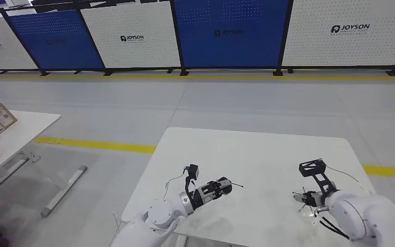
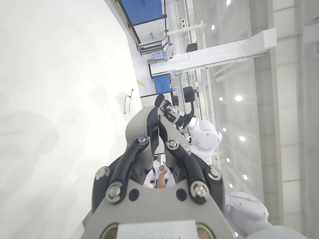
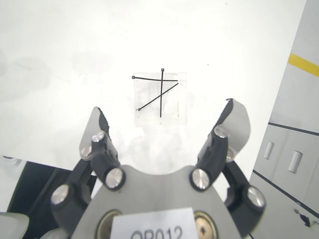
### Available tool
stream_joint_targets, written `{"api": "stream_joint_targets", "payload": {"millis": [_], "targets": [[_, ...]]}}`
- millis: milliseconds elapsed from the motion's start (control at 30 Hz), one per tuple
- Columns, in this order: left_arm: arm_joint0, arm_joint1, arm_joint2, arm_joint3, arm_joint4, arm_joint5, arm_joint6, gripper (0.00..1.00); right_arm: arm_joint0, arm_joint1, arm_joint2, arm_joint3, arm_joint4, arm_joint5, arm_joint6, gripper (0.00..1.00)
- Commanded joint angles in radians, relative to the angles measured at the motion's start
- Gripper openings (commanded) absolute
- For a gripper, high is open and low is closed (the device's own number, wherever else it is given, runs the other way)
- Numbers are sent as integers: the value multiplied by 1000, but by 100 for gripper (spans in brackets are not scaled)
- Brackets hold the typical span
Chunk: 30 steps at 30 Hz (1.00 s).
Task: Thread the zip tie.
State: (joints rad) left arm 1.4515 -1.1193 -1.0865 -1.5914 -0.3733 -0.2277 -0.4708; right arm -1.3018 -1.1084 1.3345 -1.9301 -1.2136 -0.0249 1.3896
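Observation:
My left gripper (image 1: 217, 185) hovers over the front left of the white table (image 1: 259, 154), shut on a thin black zip tie (image 1: 234, 183) that sticks out toward the table's middle. In the left wrist view its fingertips (image 2: 152, 119) are pressed together. My right gripper (image 3: 164, 108) stands open above three black zip ties (image 3: 161, 93) lying crossed on a clear square sheet (image 3: 182, 115). In the top view this gripper (image 1: 307, 199) sits at the front right, with the ties (image 1: 303, 191) just beside it. The left wrist view shows those loose ties (image 2: 128, 100) on the table.
The table's right edge (image 3: 299, 50) runs close to the loose ties, with grey floor and a yellow line (image 3: 302, 62) beyond. Another white table (image 1: 18, 133) stands off to the left. Blue and white pegboard panels (image 1: 228, 34) line the back.

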Motion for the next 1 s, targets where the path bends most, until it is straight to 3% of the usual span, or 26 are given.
{"api": "stream_joint_targets", "payload": {"millis": [0, 233, 300, 333, 367, 467, 700, 967], "targets": [[0, 0, 0, 0, 0, 0, 0, 0, 0, 0, 0, 0, 0, 0, 0, 100], [0, 0, 0, 0, 0, 0, 0, 0, -8, 3, 22, 27, 2, -8, -14, 100], [0, 0, 0, 0, 0, 0, 0, 0, -8, 3, 25, 25, -1, -4, -3, 90], [0, 0, 0, 0, 0, 0, 0, 0, -8, 3, 25, 23, -1, -4, 0, 80], [0, 0, 0, 0, 0, 0, 0, 0, -9, 4, 25, 24, -1, -5, 0, 57], [0, 0, 0, 0, 0, 0, 0, 0, -9, 6, 21, 32, -6, -11, 0, 46], [0, 0, 0, 0, 0, 0, 0, 0, 28, 10, -22, 105, 1, -14, 0, 40], [0, 0, 0, 0, 0, 0, 0, 0, 81, 22, -79, 175, 26, 7, 0, 40]]}}
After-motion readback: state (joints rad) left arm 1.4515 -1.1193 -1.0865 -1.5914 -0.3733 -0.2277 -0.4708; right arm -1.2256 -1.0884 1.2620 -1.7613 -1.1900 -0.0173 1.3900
